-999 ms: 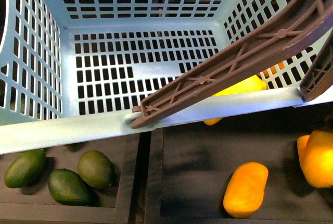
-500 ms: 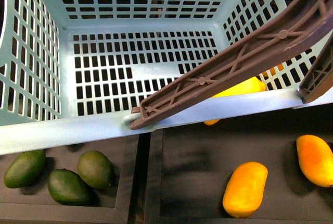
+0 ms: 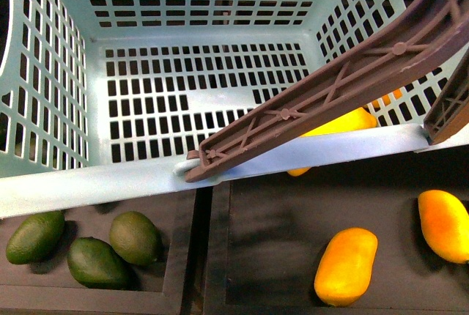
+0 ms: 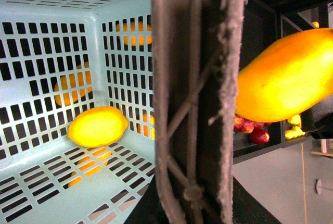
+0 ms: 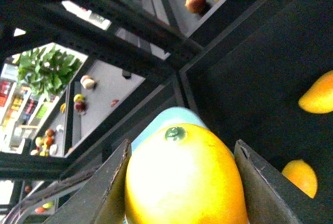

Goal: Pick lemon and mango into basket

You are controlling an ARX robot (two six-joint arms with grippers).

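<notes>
The teal basket [image 3: 110, 182] fills the front view, its brown handle [image 3: 330, 89] slanting across it. The lemon [image 3: 344, 121] lies in the basket's near right corner, half hidden by handle and rim; the left wrist view shows the lemon [image 4: 98, 126] on the slotted floor [image 4: 47, 182]. My left gripper [image 4: 193, 203] is shut on the basket handle [image 4: 192, 78], its fingers hidden. My right gripper [image 5: 182, 146] is shut on the mango [image 5: 182, 182], stem end outward. The left wrist view shows this mango [image 4: 286, 78] in the air beside the handle, outside the basket. Neither gripper shows in the front view.
Two more mangoes [image 3: 346, 265] [image 3: 443, 223] lie on the black shelf below the basket. Three dark green fruits [image 3: 95, 260] sit in the left compartment. Red apples [image 5: 195, 0] are on another shelf, with black shelf frames around them.
The large mango at the front view's right edge earlier has gone out of that view, uncovering one lying on the shelf. The basket and handle have barely shifted.
</notes>
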